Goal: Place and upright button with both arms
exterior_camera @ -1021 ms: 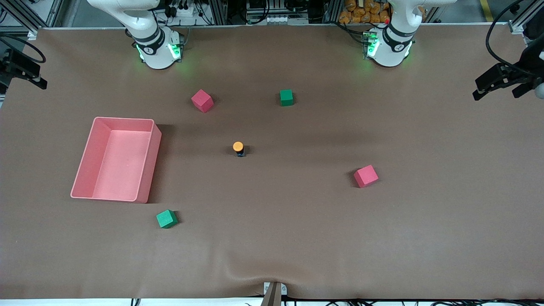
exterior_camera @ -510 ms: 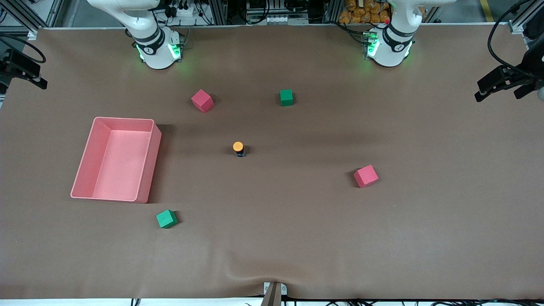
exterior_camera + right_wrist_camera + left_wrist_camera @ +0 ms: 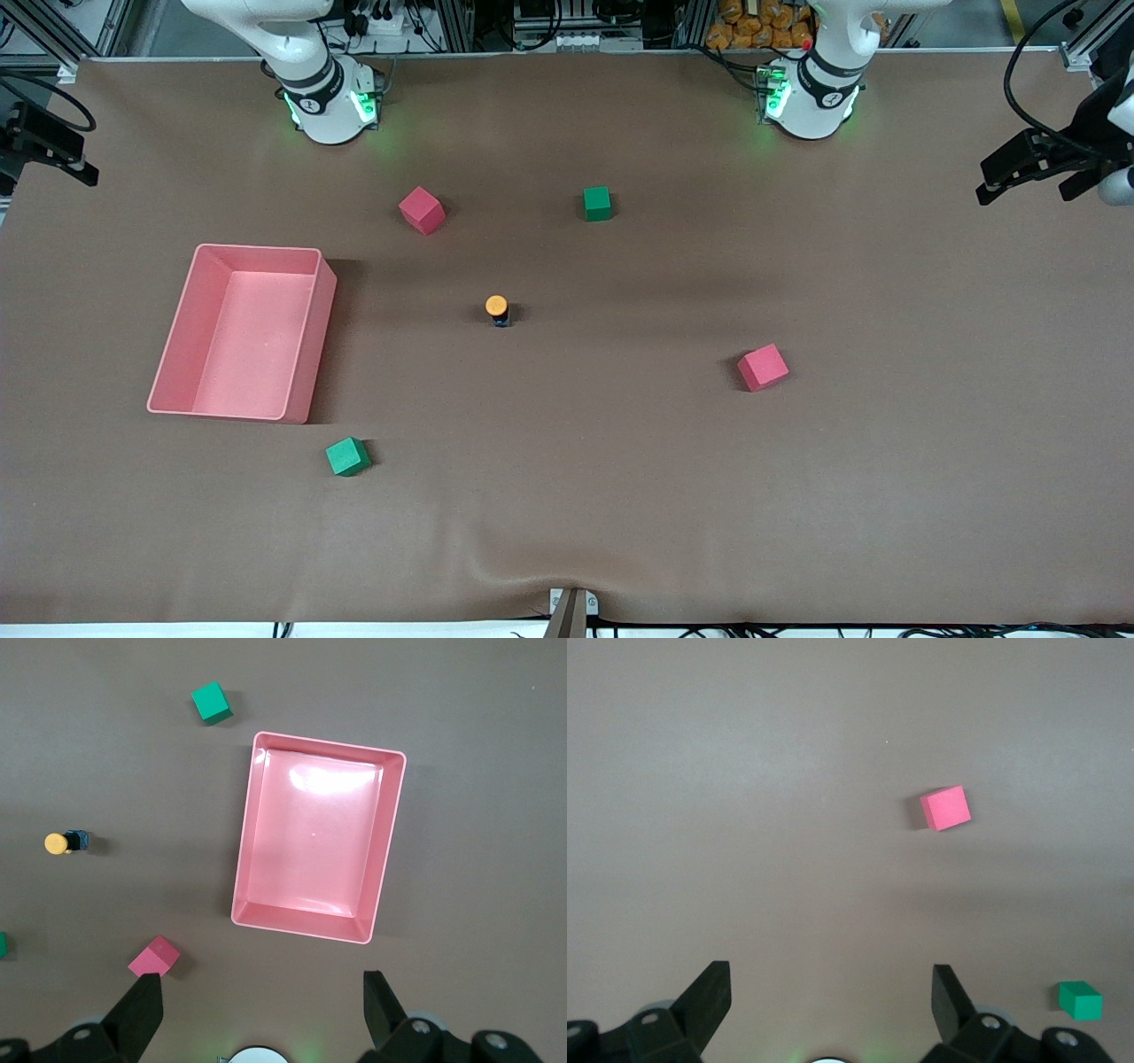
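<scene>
The button (image 3: 497,310) stands near the middle of the brown table, orange cap up on its dark body; it also shows in the right wrist view (image 3: 66,842). Both grippers hang high in the air, far from it. My left gripper (image 3: 1019,184) is open over bare table toward the left arm's end, with nothing between its fingers (image 3: 830,988). My right gripper (image 3: 58,168) is open over the table near the pink bin, and it too is empty (image 3: 263,992).
An empty pink bin (image 3: 257,249) lies toward the right arm's end. A red cube (image 3: 422,210) and a green cube (image 3: 597,203) sit near the bases. Another red cube (image 3: 763,367) and another green cube (image 3: 347,456) lie nearer the front camera.
My left gripper has shifted slightly in the air. The right gripper, the button and the cubes have not moved.
</scene>
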Tool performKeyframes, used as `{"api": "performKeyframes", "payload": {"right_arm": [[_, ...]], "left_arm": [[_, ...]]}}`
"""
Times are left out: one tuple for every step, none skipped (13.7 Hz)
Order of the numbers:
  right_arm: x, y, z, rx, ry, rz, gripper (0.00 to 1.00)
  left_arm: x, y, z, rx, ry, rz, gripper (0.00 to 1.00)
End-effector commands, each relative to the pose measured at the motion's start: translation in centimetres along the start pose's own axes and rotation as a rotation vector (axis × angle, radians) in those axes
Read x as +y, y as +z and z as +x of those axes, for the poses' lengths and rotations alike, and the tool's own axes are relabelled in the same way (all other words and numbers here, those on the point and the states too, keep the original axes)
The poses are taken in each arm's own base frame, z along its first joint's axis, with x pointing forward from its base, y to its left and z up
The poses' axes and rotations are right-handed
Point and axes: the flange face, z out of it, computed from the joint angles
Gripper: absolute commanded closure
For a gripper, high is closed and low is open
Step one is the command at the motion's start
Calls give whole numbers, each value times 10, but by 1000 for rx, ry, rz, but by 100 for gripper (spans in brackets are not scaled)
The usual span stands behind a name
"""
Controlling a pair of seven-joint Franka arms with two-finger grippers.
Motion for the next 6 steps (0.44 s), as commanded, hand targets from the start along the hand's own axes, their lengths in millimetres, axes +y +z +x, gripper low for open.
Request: {"api": "performKeyframes", "payload": {"right_arm": [[4, -2, -2, -4, 5, -8, 0], [4, -2, -2, -4, 6, -8, 0], [4, -2, -2, -4, 6, -8, 0], [3, -2, -2, -4, 4, -8, 0], [3, -2, -2, -4, 4, -8, 0], [3, -2, -2, -4, 4, -8, 0]], "left_arm": [[-1, -7, -4, -9, 8, 26, 0], [2, -7, -5, -12, 13, 27, 0], [4, -7, -5, -13, 16, 27, 0], [4, -6, -5, -15, 14, 27, 0], [4, -7, -6, -15, 14, 29, 0], [3, -6, -5, -18, 13, 27, 0]]}}
